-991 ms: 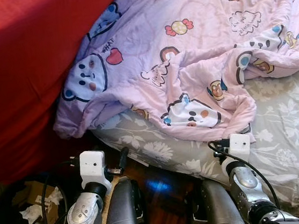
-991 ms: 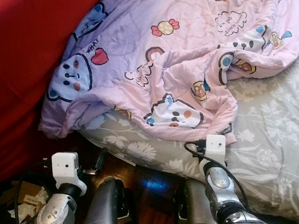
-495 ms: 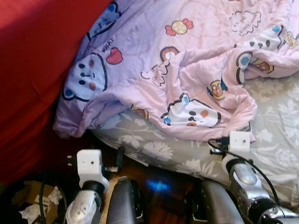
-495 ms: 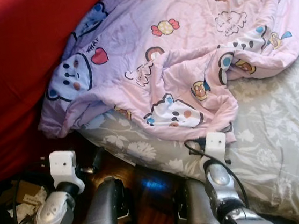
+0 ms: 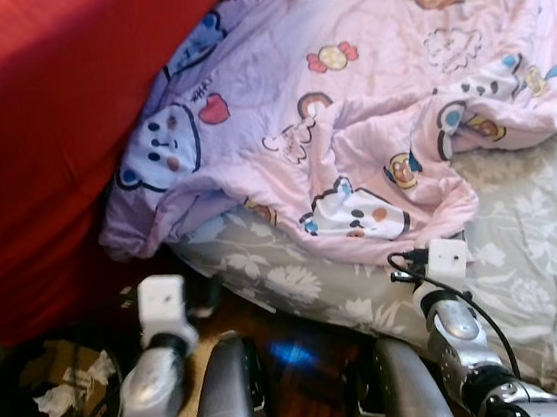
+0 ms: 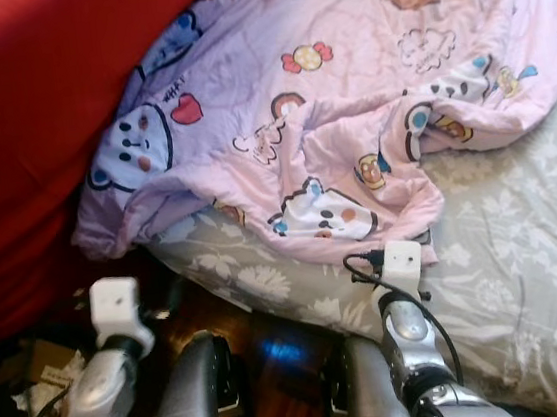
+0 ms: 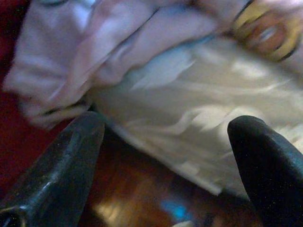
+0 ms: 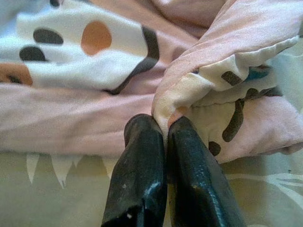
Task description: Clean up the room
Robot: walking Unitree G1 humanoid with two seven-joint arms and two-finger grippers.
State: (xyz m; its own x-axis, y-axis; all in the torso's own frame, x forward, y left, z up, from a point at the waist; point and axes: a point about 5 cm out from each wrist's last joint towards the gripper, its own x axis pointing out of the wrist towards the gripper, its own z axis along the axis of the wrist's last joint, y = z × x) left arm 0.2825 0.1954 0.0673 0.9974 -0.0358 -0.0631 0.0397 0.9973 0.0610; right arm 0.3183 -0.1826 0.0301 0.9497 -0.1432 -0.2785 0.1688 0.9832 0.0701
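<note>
Bed (image 5: 544, 239) with grey floral cover lies ahead of both sets of fingers. Red fabric surface (image 5: 38, 125) rises beyond the left fingers, on the robot's left. Pink cartoon-print blanket (image 5: 368, 108) lies crumpled over the bed, spread ahead of the right fingers; its purple-tinted corner hangs over the bed edge ahead of the left fingers.

Dark bin (image 5: 38, 397) with cardboard and crumpled paper inside stands on the wooden floor (image 6: 275, 355), just beside the left arm, behind the left fingers.

Right gripper (image 8: 165, 127): fingers pressed together on the folded hem of the blanket, pinching the fabric between the tips at the near edge of the bed. White wrist housing of the right arm (image 5: 443, 260) sits at that blanket edge.

Left gripper (image 7: 165, 137): fingers spread wide, nothing between them, held off the floor just short of the bed edge; hanging blanket corner and floral cover lie ahead of the tips, not touching. Left wrist view is blurred. White housing of the left arm (image 5: 161, 302) sits near the bin.
</note>
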